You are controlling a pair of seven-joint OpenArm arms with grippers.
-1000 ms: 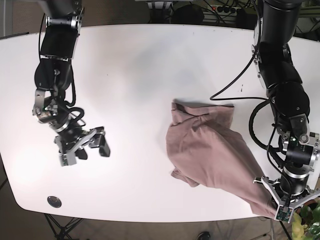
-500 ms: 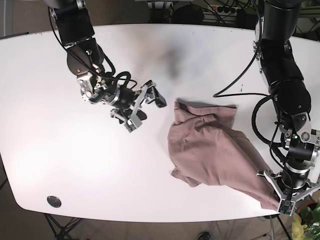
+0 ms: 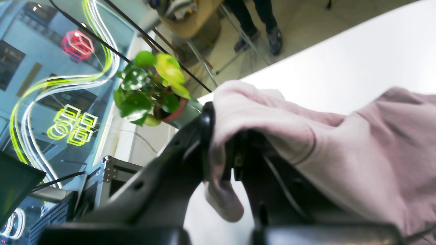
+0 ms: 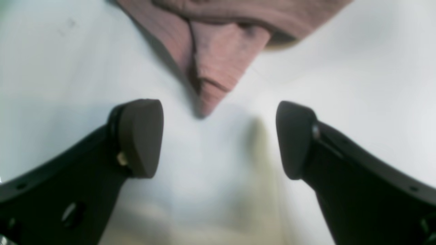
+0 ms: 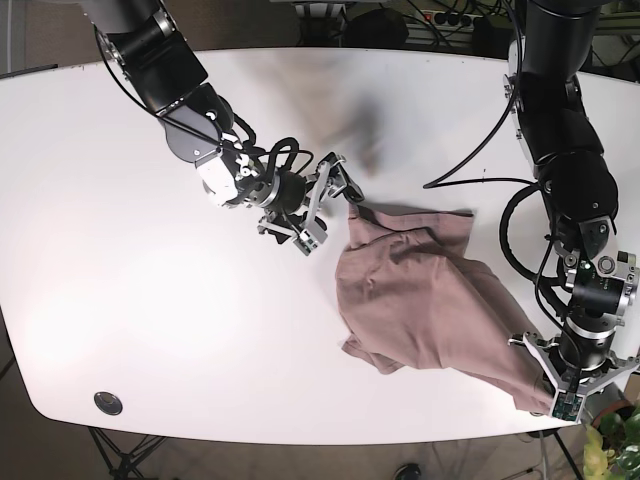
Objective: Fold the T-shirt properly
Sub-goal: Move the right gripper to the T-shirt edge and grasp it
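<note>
A dusty-pink T-shirt (image 5: 420, 290) lies crumpled on the right half of the white table (image 5: 200, 330). Its lower right corner is pinched in my left gripper (image 5: 553, 395) near the table's front right edge. In the left wrist view the cloth (image 3: 340, 143) drapes over the shut left gripper (image 3: 221, 153) and hangs below it. My right gripper (image 5: 335, 208) is open, right beside the shirt's upper left corner. In the right wrist view that pointed corner (image 4: 211, 68) lies just ahead of the open right gripper (image 4: 218, 139), with nothing between its fingertips (image 4: 139, 136).
A small grey round disc (image 5: 108, 403) sits in the table near its front left edge. A potted green plant (image 3: 150, 88) stands off the table past the front right corner. Black cables (image 5: 470, 165) run along the left arm.
My right gripper has swept right across the table, from the left side up to the shirt's upper left corner. The left gripper has kept its hold and shifted only slightly.
</note>
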